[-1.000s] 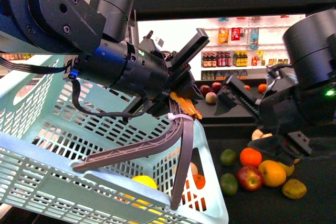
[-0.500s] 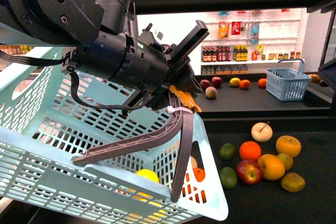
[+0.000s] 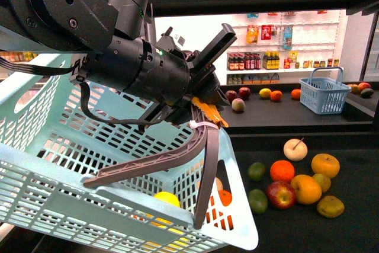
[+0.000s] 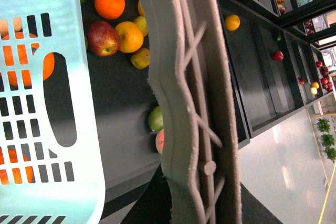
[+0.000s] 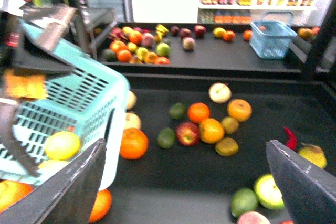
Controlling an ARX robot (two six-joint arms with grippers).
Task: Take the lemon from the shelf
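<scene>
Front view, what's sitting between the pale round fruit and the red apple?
An orange lies between the pale round fruit and the red apple; the right wrist view shows it too.

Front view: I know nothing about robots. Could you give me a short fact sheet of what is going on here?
Left gripper: shut on the basket handle, holding the teal basket tilted
Right gripper: open and empty, seen only in its own wrist view
In the basket: a yellow lemon and an orange fruit
Shelf: black tray with loose oranges, a red apple and green limes
Behind: small blue basket on the upper tier
</scene>
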